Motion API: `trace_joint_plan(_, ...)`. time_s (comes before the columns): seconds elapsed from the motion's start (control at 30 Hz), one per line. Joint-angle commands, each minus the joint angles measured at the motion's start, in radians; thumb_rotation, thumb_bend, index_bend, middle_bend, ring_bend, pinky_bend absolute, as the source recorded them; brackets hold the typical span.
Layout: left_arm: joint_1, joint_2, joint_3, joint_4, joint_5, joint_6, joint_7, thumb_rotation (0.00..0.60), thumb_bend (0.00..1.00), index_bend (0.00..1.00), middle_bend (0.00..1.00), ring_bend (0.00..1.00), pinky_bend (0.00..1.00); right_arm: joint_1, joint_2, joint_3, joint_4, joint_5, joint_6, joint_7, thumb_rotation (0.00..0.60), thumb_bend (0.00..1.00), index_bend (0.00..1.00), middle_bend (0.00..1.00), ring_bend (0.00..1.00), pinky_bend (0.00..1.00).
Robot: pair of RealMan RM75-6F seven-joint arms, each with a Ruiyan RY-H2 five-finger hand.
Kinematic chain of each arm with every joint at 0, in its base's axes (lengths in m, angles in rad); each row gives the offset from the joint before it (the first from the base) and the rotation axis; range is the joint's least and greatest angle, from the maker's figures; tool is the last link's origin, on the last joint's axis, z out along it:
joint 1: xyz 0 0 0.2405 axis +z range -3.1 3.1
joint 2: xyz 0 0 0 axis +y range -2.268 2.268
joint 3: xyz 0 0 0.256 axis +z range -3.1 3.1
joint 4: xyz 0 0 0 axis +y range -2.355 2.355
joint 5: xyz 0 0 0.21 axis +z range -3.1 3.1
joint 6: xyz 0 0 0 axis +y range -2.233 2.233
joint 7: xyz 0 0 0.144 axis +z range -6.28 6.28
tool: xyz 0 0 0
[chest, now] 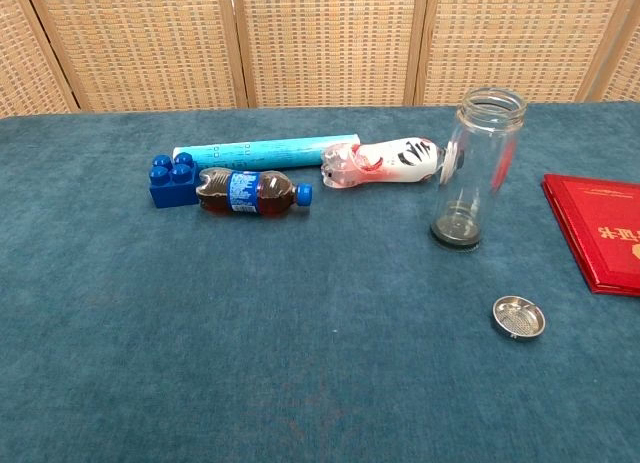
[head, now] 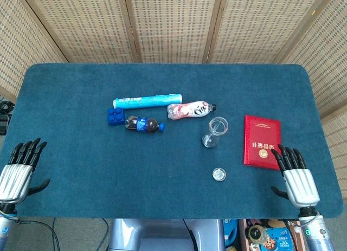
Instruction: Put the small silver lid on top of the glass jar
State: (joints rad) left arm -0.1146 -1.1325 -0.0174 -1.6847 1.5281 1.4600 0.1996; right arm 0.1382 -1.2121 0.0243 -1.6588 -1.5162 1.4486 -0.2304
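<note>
From the glass jar (head: 214, 133), the small silver lid (head: 219, 174) lies flat just on my side, far nearer my empty, fingers-spread right hand (head: 294, 173) than my equally empty left hand (head: 19, 166).

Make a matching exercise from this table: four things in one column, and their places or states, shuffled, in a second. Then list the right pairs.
Things:
1. glass jar
2. small silver lid
3. cola bottle
4. red booklet

Places or states:
A. lying on its side beside the blue block
B. flat on the cloth, just ahead of the right hand
C. standing upright, mouth open
D. alone on the cloth, nearer the robot than the jar

Pairs: 1-C, 2-D, 3-A, 4-B
</note>
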Motion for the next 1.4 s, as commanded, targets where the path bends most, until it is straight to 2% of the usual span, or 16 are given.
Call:
trace_joint_plan(0.03, 0.001, 0.0, 0.0, 0.0, 0.001, 0.002, -0.001, 0.6, 0.22, 0.0, 0.0, 0.0, 0.0, -0.002, 0.002, 0.0, -0.002, -0.002, 0.001, 0.0, 0.6, 0.12, 0.01, 0.0, 0.0, 0.01)
trace_joint_plan(0.57, 0.006, 0.009, -0.003, -0.007, 0.005, 0.019, -0.016, 0.6, 0.22, 0.0, 0.0, 0.0, 0.0, -0.006, 0.009, -0.006, -0.03, -0.019, -0.003, -0.013, 0.6, 0.12, 0.02, 0.0, 0.0, 0.01)
trace_joint_plan(0.77, 0.006, 0.013, 0.0, -0.008, 0.007, 0.016, -0.019, 0.6, 0.22, 0.0, 0.0, 0.0, 0.0, -0.001, -0.006, -0.022, -0.042, -0.06, -0.007, -0.038, 0.6, 0.12, 0.14, 0.0, 0.0, 0.05)
trace_joint_plan(1.0, 0.008, 0.016, 0.005, -0.016, 0.019, 0.02, -0.017, 0.6, 0.22, 0.0, 0.0, 0.0, 0.0, 0.031, -0.061, -0.026, -0.051, -0.089, -0.055, -0.105, 0.6, 0.12, 0.32, 0.03, 0.0, 0.19)
trace_joint_plan(1.17, 0.009, 0.021, 0.007, -0.02, 0.028, 0.024, -0.029, 0.6, 0.22, 0.0, 0.0, 0.0, 0.0, 0.068, -0.114, -0.009, -0.063, -0.078, -0.11, -0.166, 0.6, 0.16, 0.37, 0.09, 0.0, 0.23)
trace_joint_plan(1.4, 0.008, 0.022, 0.01, -0.021, 0.036, 0.022, -0.028, 0.6, 0.22, 0.0, 0.0, 0.0, 0.0, 0.128, -0.19, 0.027, -0.056, -0.006, -0.208, -0.249, 0.6, 0.23, 0.43, 0.14, 0.0, 0.27)
